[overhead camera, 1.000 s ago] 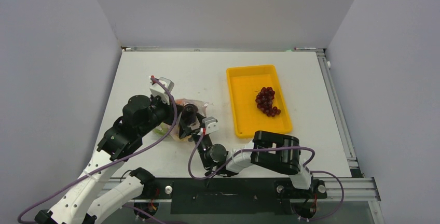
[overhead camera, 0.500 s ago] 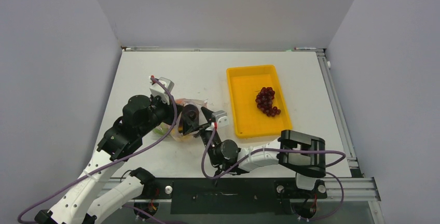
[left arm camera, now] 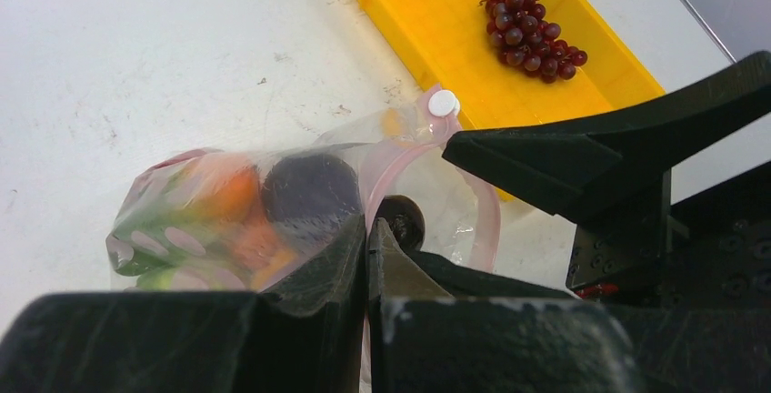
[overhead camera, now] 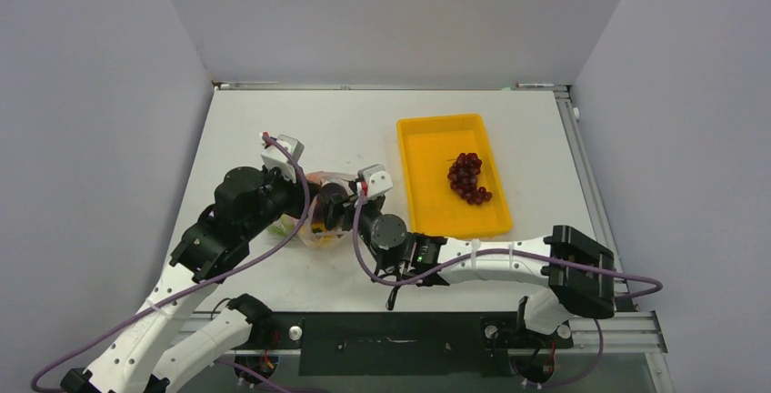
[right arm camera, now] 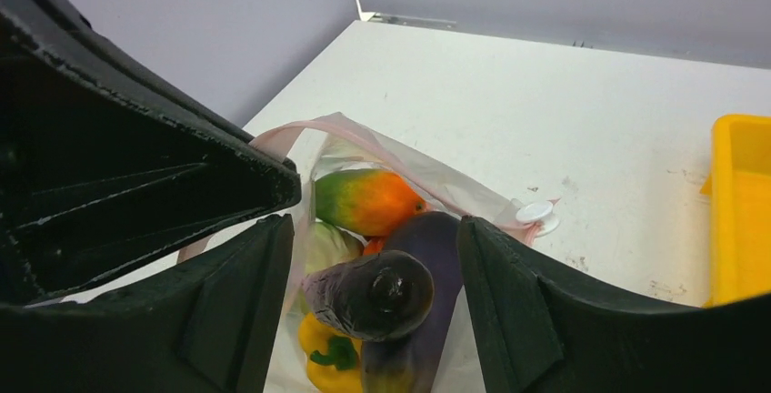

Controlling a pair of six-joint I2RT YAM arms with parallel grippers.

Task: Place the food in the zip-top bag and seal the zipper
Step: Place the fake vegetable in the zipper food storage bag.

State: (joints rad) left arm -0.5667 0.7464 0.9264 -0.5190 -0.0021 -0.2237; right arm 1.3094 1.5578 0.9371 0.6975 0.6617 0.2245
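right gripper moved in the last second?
Yes. In the top view the right gripper has moved forward, from level with the near end of the yellow tray to alongside its middle.

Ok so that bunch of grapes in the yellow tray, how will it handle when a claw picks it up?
Probably a bit floppy: the grapes are many small beads in a loose cluster. Glossy skins might slip from a pinch. Unlikely to roll, lying flat in the tray.
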